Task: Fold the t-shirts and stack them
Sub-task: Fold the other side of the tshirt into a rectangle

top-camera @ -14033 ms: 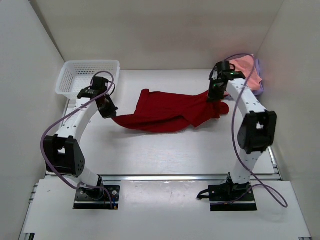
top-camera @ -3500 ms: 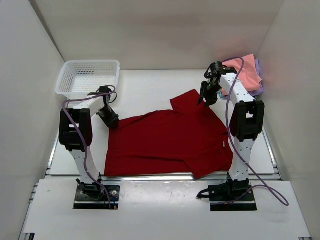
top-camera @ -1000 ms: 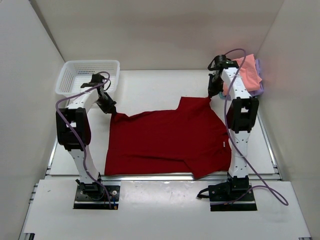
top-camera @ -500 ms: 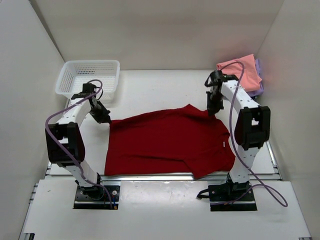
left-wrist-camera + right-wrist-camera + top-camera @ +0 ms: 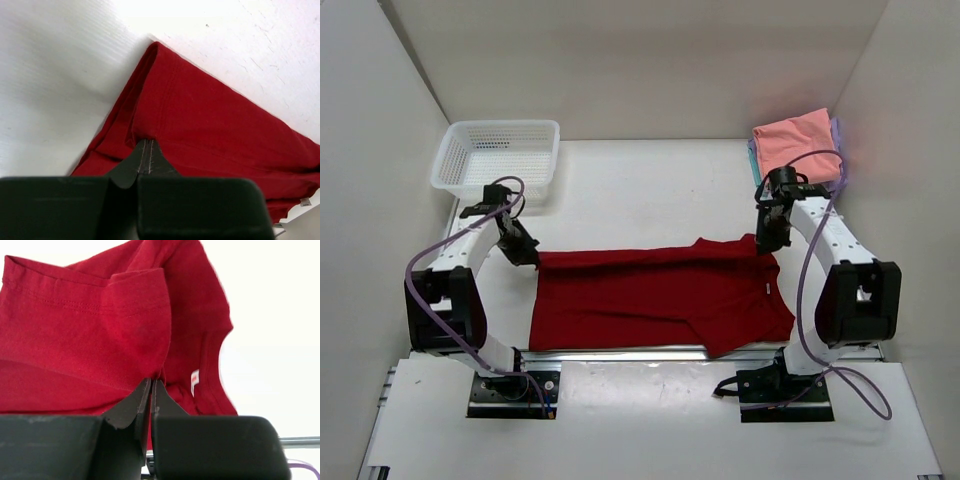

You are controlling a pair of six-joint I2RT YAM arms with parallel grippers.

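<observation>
The dark red t-shirt [image 5: 660, 295] lies on the white table, its far part folded toward the near edge. My left gripper [image 5: 525, 255] is shut on its far left corner [image 5: 150, 105]. My right gripper [image 5: 767, 243] is shut on its far right edge [image 5: 135, 330], near the collar with a white tag [image 5: 194, 376]. A salmon pink folded shirt [image 5: 797, 138] lies on a stack at the back right, with a lavender edge [image 5: 836, 150] and a teal edge [image 5: 754, 165] showing under it.
A white mesh basket [image 5: 498, 155] stands at the back left. White walls close in the table on three sides. A metal rail [image 5: 650, 352] runs along the near edge.
Both grippers have pulled the shirt's far edge toward the near side, so the far part folds over. The right gripper has moved right and nearer.
</observation>
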